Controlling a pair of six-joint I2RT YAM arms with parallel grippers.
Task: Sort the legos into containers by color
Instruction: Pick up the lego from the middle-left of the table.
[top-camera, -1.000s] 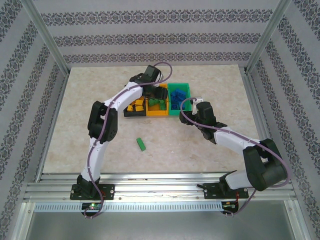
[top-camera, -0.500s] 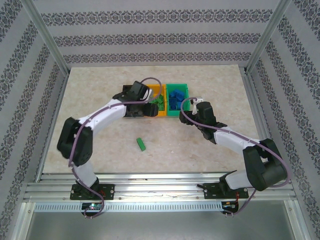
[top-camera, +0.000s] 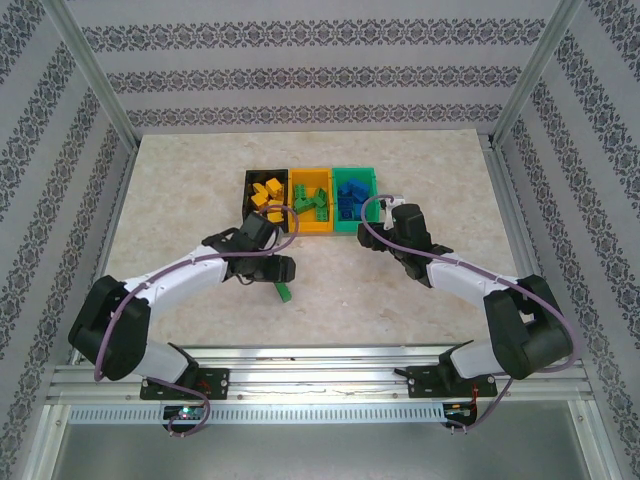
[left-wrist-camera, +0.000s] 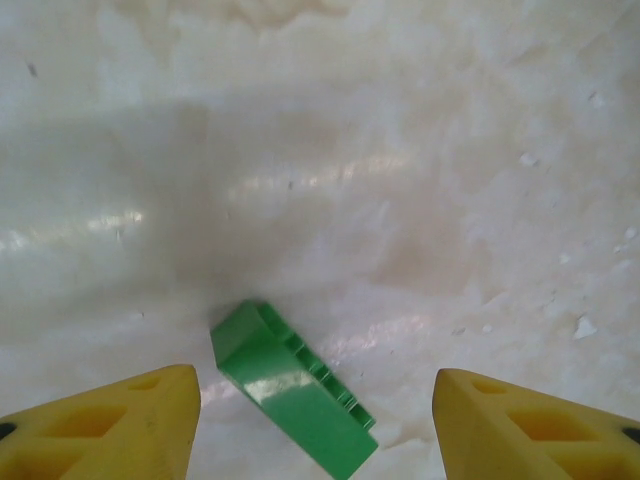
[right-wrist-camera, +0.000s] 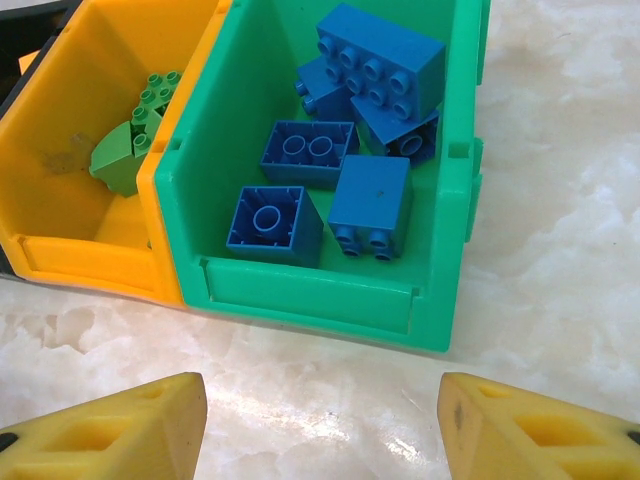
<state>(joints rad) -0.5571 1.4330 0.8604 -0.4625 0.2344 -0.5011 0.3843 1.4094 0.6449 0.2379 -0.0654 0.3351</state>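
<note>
1. The left tool (left-wrist-camera: 316, 400) is pictured spread wide above the pale marbled surface (left-wrist-camera: 400, 150), with nothing gripped. Its yellow fingers (left-wrist-camera: 110, 425) are set on either side of a single green brick (left-wrist-camera: 290, 385).
2. The green brick is shown lying loose on the surface, slanted across the left wrist view. It is touched by neither finger and sits nearer the one at the picture's left.
3. In the top view, this brick is seen just in front of the left arm's tip, on the near side of the bins and well apart from them.
4. Three bins are lined up side by side towards the far middle of the surface: a black bin (top-camera: 247, 190) on the left, an orange-yellow bin (top-camera: 312, 229) in the centre and a green bin (right-wrist-camera: 310, 295) on the right.
5. Yellow bricks (top-camera: 266, 193) are gathered in the black bin, green bricks (right-wrist-camera: 130, 150) in the orange-yellow bin, and several blue bricks (right-wrist-camera: 380, 55) in the green bin, some lying studs down.
6. The right tool (right-wrist-camera: 320, 400) is held wide apart and empty over bare surface, just short of the green bin's near wall.
</note>
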